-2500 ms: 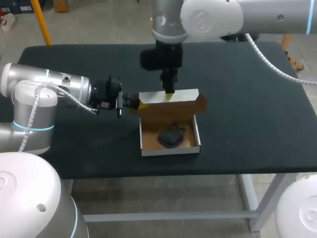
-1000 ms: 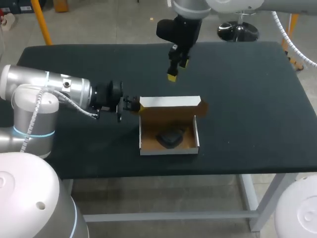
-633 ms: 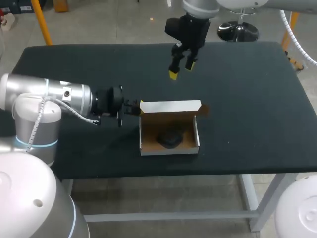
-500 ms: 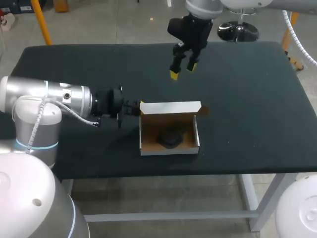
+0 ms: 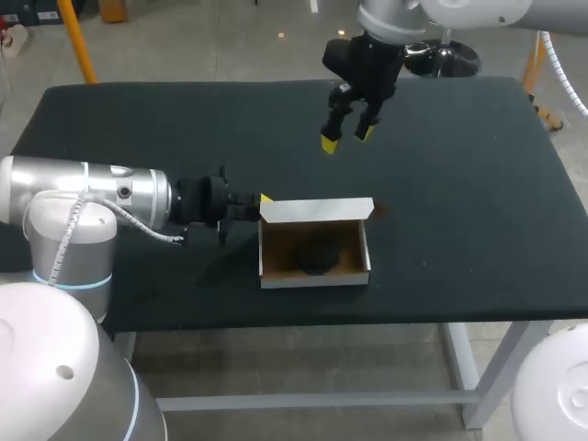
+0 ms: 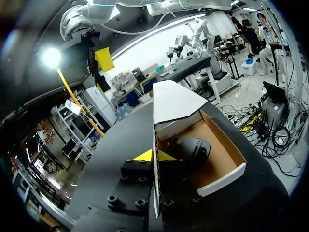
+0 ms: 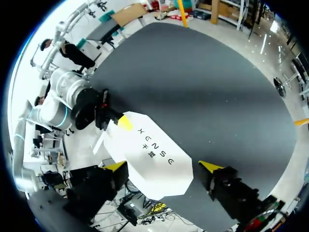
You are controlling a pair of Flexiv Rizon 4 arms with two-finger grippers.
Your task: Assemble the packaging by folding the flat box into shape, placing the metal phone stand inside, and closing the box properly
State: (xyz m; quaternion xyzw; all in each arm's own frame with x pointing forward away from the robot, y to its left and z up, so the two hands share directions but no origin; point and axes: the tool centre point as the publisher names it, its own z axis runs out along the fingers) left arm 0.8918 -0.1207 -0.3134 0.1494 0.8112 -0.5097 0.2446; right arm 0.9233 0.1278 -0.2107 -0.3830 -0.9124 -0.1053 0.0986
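A small cardboard box (image 5: pixel 315 275) with a brown inside sits near the table's front edge, its white lid (image 5: pixel 317 210) tilted forward over it. The dark metal phone stand (image 5: pixel 317 258) lies inside, in shadow below the lid's edge. My left gripper (image 5: pixel 260 202) is shut on the lid's left edge; in the left wrist view the lid (image 6: pixel 171 99) runs between its yellow tips (image 6: pixel 154 155), with the stand (image 6: pixel 193 147) just beyond. My right gripper (image 5: pixel 346 140) hangs open above the table behind the box. In its wrist view the lid (image 7: pixel 149 152) lies below the spread fingers (image 7: pixel 163 166).
The black table (image 5: pixel 459 184) stretches wide to the right of and behind the box. The box stands close to the front edge (image 5: pixel 413 312). My left arm (image 5: pixel 101 197) lies low over the table's left side.
My right gripper has left the lid and risen back and to the right, staying open. The lid has tipped further forward over the box, the left gripper still on its edge.
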